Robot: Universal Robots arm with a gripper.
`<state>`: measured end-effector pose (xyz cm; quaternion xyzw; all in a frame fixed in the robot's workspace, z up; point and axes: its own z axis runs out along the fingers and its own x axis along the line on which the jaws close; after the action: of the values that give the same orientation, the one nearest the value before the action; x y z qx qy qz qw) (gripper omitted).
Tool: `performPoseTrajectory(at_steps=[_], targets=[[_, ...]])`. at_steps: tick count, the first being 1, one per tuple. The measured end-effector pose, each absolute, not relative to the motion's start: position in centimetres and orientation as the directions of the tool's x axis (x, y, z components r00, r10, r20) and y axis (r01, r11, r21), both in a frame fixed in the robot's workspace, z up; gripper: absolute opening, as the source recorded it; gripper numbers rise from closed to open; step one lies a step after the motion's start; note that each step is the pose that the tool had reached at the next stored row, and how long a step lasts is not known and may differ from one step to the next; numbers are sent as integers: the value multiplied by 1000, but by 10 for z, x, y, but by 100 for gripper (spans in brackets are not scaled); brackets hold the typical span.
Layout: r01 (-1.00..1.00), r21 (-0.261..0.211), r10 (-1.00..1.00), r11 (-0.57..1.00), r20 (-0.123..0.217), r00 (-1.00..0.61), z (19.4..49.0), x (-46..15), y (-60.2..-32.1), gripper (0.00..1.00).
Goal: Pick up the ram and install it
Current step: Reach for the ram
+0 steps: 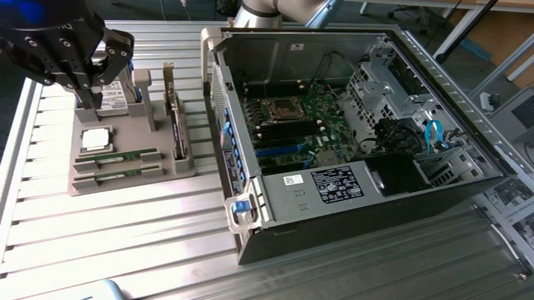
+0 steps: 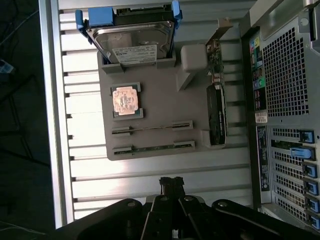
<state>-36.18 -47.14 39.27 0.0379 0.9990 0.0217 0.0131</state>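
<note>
Surface: we see a slatted metal table (image 1: 125, 237) with a grey tray (image 1: 134, 140) on it. An open computer case (image 1: 376, 219) stands just beside the tray, on the exterior view's right.
Tray contents: a hard drive (image 2: 132, 40) stands at one end. A processor chip (image 2: 125, 100) lies near the middle, and a card (image 2: 216, 110) stands upright along the edge nearest the case.
Ram: two look-alike green sticks lie in parallel slots at the tray end opposite the hard drive. The first ram stick (image 1: 117, 155) is next to the processor chip and the second ram stick (image 1: 117, 174) is by the tray's edge. We cannot tell which is the task's.
Gripper: the gripper (image 2: 171, 184) hangs above the tray, fingers pressed together, apart from both sticks.
Case: its motherboard (image 1: 292, 125) lies exposed.
</note>
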Motion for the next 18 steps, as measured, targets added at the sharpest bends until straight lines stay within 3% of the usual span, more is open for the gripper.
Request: performPoseTrajectory(at_steps=[18], targets=[[75,44,76,996,-24,-997,393,-362,-481,11]])
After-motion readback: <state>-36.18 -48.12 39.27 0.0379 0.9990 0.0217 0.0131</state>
